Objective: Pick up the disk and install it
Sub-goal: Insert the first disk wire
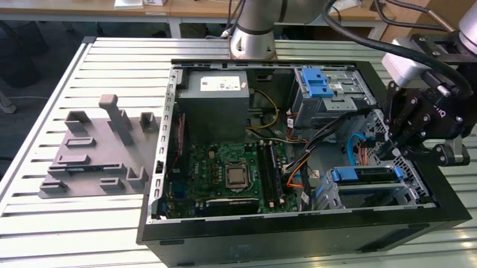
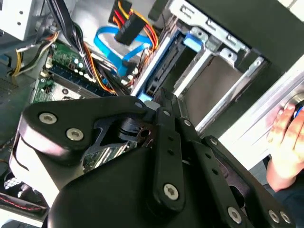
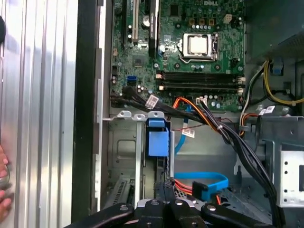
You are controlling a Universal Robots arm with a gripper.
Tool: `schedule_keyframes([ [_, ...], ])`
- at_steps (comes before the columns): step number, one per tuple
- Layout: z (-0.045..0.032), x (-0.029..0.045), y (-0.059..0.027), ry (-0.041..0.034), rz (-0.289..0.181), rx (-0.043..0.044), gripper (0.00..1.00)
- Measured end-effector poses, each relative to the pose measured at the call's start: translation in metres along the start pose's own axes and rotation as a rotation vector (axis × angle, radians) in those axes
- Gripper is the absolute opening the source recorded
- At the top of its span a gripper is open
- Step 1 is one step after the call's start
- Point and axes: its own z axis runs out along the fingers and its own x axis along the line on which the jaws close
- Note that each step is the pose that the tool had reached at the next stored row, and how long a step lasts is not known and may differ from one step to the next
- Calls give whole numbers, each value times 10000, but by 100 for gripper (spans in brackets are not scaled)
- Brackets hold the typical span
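At the front corner of the open computer case (image 1: pixel 298 237), toward the exterior view's right, the disk (image 1: pixel 363 174) is standing on edge inside the silver drive cage (image 1: pixel 350 195), with its blue carrier bracket showing along the top. The gripper (image 1: pixel 391 149) is hanging just above one end of that blue edge. The claw is clenched, not pinching the bracket, but I cannot tell whether it is touching the disk at all.

I am judging the disk to be stiff and dense for its size, with slick metal faces and little tolerance for knocks. The blue plastic bracket looks like the safest place to take hold, gripped across the thin dimension near the middle so the drive is not tipping. In a slot this narrow, a tilted drive is likely to bind against the cage walls rather than slide.

Crowding the bay are a flat blue data cable (image 3: pixel 204 183) and a bundle of orange, red and yellow power wires (image 2: pixel 130 21), both looping just beside the cage, close enough to snag or get trapped under the carrier. The motherboard (image 1: pixel 216 162) is lying nearby, and the power supply box (image 1: pixel 212 106) and an upper cage with a blue latch (image 1: pixel 316 82) are sitting well apart. A person's hand (image 2: pixel 285 137) is resting on the slatted table (image 1: pixel 75 223) beside the case. A grey fixture (image 1: pixel 97 151) is lying off to the exterior view's left.
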Motion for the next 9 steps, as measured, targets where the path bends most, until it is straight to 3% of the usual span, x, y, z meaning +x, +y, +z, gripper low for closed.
schedule_keyframes([
  [5, 8, -62, -75, 2, 0, 0, 11],
  [9, 14, -164, -122, 6, -1, -1, 11],
])
